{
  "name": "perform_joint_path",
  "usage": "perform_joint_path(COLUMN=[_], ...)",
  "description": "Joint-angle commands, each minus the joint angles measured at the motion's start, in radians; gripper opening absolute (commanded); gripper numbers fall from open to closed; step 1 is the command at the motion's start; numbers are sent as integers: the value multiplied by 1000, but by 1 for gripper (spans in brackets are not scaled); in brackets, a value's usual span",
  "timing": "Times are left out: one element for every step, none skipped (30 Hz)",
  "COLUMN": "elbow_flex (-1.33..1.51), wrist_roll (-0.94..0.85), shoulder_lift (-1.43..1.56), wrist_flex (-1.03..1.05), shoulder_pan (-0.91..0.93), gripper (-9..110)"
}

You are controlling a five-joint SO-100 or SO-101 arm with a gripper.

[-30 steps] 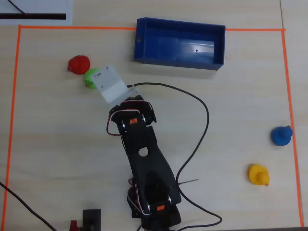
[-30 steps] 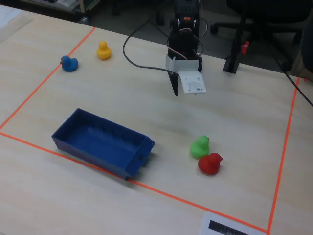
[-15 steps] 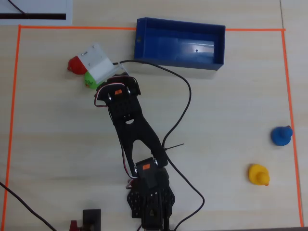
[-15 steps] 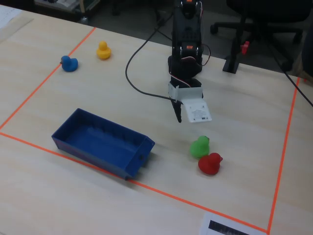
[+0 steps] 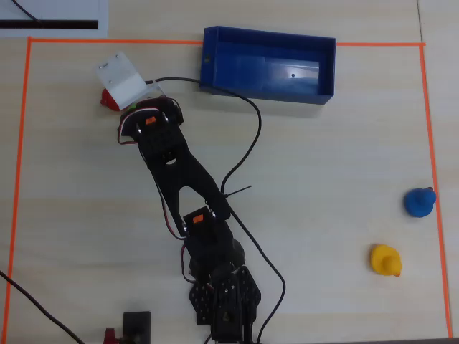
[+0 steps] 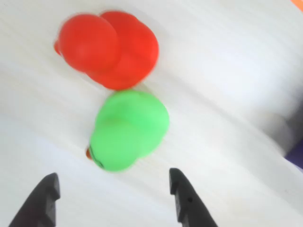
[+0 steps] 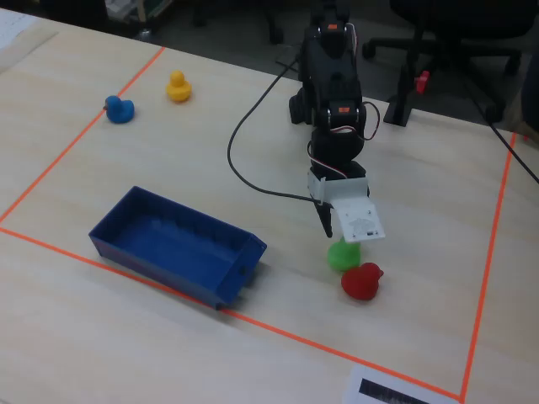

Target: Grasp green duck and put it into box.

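Wrist view: the green duck (image 6: pixel 129 128) lies just ahead of the tool (image 6: pixel 113 189), between the lines of its two dark fingertips (image 6: pixel 46 194) and slightly beyond them; no contact shows.
Tool state: released, jaws spread wider than the duck, nothing held.
Red duck: the red duck (image 6: pixel 110 47) sits just past the green one, the two touching or nearly so; the wrist view is blurred there.
Overhead view: the tool (image 5: pixel 123 89) and its white plate cover most of both ducks; only a sliver of the green duck (image 5: pixel 131 107) and a red edge (image 5: pixel 107 100) show, near the left of the orange tape frame (image 5: pixel 13 158).
Fixed view: the tool (image 7: pixel 337 231) hangs right above the green duck (image 7: pixel 342 255), with the red duck (image 7: pixel 361 282) just beside it on the desk (image 7: pixel 210 151).
Box: the blue box (image 5: pixel 269 64) stands empty at the top edge of the frame in the overhead view, well apart from the green duck; in the fixed view the box (image 7: pixel 175 246) lies left of the ducks.
Others: a blue duck (image 5: pixel 419 202) and a yellow duck (image 5: pixel 385 259) sit far off at the right in the overhead view.
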Motion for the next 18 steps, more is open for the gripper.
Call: perform_joint_path(elbow_flex=[-100, -115, -126, -135, -144, -152, -156, -161, -164, -169, -175, -183, -193, -206, -219, -235, -250, -262], wrist_roll=[32, 38, 43, 46, 52, 57, 66, 66, 66, 66, 66, 66, 66, 66, 66, 64, 63, 61], shoulder_lift=[-28, -43, -57, -69, -81, -92, -101, -109, -115, -121, -130, -141, -153, -166, -183, -198, -215, -229], wrist_flex=[23, 28, 28, 28, 28, 28, 28, 28, 28, 28, 28, 28, 28, 28, 28, 28, 28, 28], shoulder_pan=[-26, -29, -34, -35, -38, -41, -41, -41, -41, -41, -38, -35, -31, -26, -20, -14, -8, -2], gripper=[30, 30, 30, 30, 30, 30, 30, 30, 30, 30, 30, 30, 30, 30, 30, 30, 30, 30])
